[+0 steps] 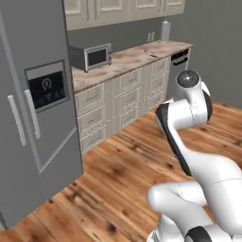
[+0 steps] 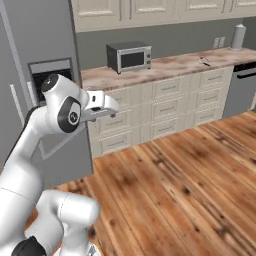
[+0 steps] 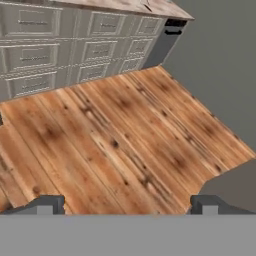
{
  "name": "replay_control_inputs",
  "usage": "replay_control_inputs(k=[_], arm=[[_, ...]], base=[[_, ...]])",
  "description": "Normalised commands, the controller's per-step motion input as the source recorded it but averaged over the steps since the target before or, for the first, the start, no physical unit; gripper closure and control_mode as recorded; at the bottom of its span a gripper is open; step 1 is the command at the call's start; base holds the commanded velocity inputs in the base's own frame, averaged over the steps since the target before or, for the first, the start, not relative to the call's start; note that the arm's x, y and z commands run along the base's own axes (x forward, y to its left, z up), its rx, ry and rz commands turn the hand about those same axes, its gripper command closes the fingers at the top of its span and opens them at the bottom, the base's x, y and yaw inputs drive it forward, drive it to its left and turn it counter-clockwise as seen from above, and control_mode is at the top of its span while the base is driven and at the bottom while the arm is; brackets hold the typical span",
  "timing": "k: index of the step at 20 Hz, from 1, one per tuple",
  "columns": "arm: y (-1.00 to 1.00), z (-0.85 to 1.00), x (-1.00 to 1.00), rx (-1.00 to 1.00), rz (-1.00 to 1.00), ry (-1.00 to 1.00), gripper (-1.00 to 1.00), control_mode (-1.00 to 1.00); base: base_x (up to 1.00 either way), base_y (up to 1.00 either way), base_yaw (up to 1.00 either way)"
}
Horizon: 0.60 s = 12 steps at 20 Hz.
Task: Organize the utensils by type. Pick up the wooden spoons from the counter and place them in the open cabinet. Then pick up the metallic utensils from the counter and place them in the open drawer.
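The robot stands on the wood floor [image 1: 118, 189], well away from the tabletop [image 2: 165, 67], which runs along the far wall above rows of cream drawers [image 2: 170, 107]. In the left base view its long axis goes from the fridge [image 1: 33, 108] at the left up toward the right corner; in the right base view it stretches rightward from the fridge.

Far down the tabletop, near its right end, lie a few small dark slim utensils [image 2: 204, 61]; they also show as thin marks in the left base view [image 1: 152, 53]. They are too small to tell which is which or which way each points. A grey toaster oven [image 2: 129, 56] sits on the tabletop nearer the fridge, and a pale upright cylinder [image 2: 239, 36] stands at the far end by the wall. A dark dishwasher front [image 2: 240, 90] closes the run of drawers.

The hand [image 3: 127, 205] hangs over bare floor, its two fingertips [image 3: 47, 204] spread wide apart with nothing between them. It looks down and forward toward the drawer fronts and the tabletop's end. Wall cabinets [image 2: 150, 12] above appear shut where they can be seen.
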Motion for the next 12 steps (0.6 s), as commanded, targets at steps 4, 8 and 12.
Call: replay_control_inputs(k=[4, 8, 12], arm=[[0.0, 0.0, 0.0, 0.0, 0.0, 0.0, -1.0, 1.0], [0.0, 0.0, 0.0, 0.0, 0.0, 0.0, -1.0, 1.0], [0.0, 0.0, 0.0, 0.0, 0.0, 0.0, -1.0, 1.0]], base=[[0.81, -0.4, -0.06], [0.73, -0.49, 0.0], [0.75, -0.49, 0.0]])
